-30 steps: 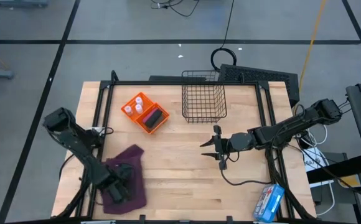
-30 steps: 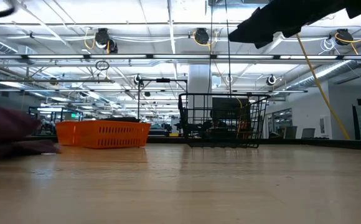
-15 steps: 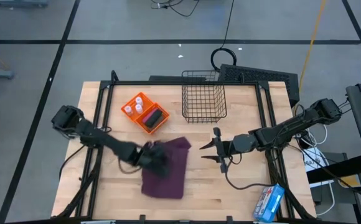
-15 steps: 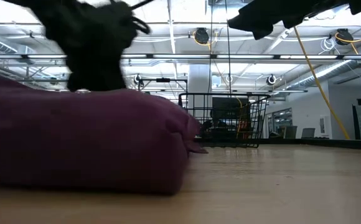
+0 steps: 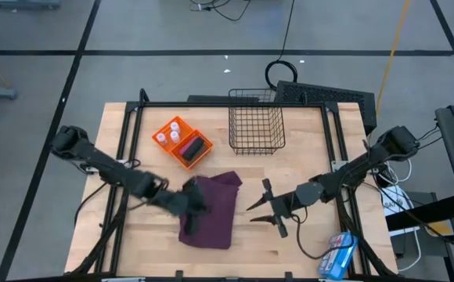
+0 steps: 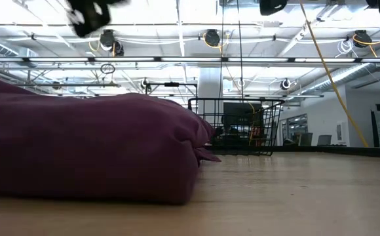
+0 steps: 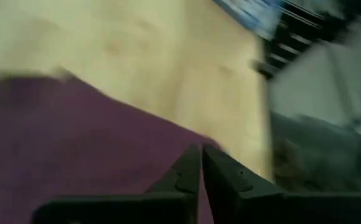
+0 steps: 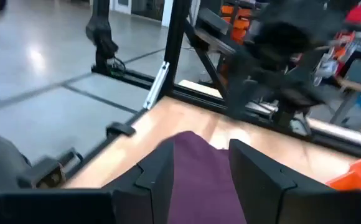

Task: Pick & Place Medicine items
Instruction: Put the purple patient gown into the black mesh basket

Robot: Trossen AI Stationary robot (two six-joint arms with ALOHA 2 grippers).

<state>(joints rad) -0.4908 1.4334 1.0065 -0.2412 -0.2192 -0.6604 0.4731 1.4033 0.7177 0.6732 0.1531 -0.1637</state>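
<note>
Three tiny white bottles (image 5: 171, 133) stand in the orange tray (image 5: 186, 155) at the far left, beside a black item. A maroon cloth (image 5: 215, 213) lies bunched on the table's middle; it fills the low view's left (image 6: 92, 147). My left gripper (image 5: 198, 206) is shut and hovers over the cloth's left part; in the low view it is raised clear (image 6: 88, 13), and its wrist view shows the cloth (image 7: 75, 137) below. My right gripper (image 5: 264, 212) is open, just right of the cloth, with its fingers pointing at it (image 8: 202, 165).
A black wire basket (image 5: 256, 128) stands at the far middle, right of the tray. A blue-and-white packet (image 5: 339, 254) lies at the near right corner. Bare wood shows between the cloth and the basket and along the near edge.
My left gripper dragged the maroon cloth from the near left corner to the table's middle, then rose clear of it; the cloth now lies still there. My right gripper moved toward the near edge and a little toward the cloth.
</note>
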